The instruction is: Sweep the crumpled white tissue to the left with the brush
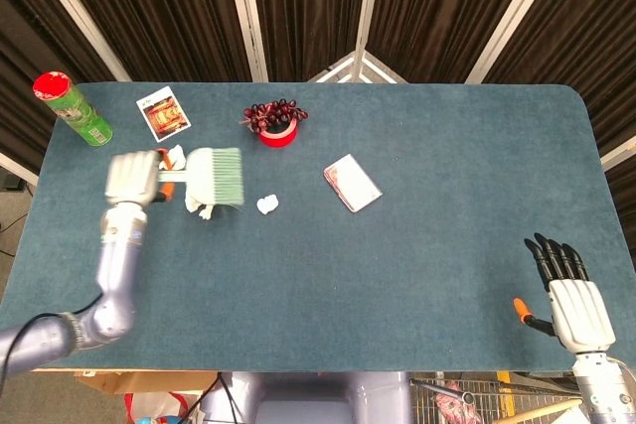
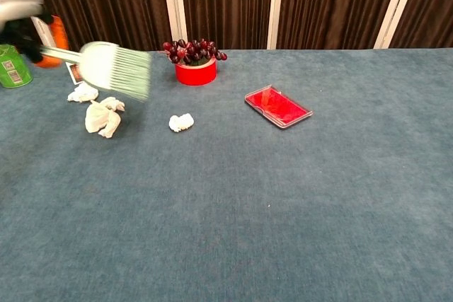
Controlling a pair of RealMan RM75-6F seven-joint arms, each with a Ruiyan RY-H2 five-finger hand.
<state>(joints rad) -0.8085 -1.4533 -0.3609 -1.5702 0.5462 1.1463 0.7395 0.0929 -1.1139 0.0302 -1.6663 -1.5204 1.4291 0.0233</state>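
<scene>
The left hand (image 1: 132, 178) grips a pale green brush (image 1: 214, 176) by its handle, bristles raised clear of the blue surface (image 1: 417, 245) and blurred. Below the brush lie crumpled white tissue pieces: a large wad (image 2: 103, 116), a scrap (image 2: 83, 93) just behind it, and a small ball (image 2: 181, 122) to the right. A red bowl of grapes (image 2: 195, 64), a red case (image 2: 277, 107), a green can (image 1: 73, 108) and a card (image 1: 164, 114) sit around them. At the near right edge, the right hand (image 1: 573, 300) rests released, fingers straight, holding nothing.
</scene>
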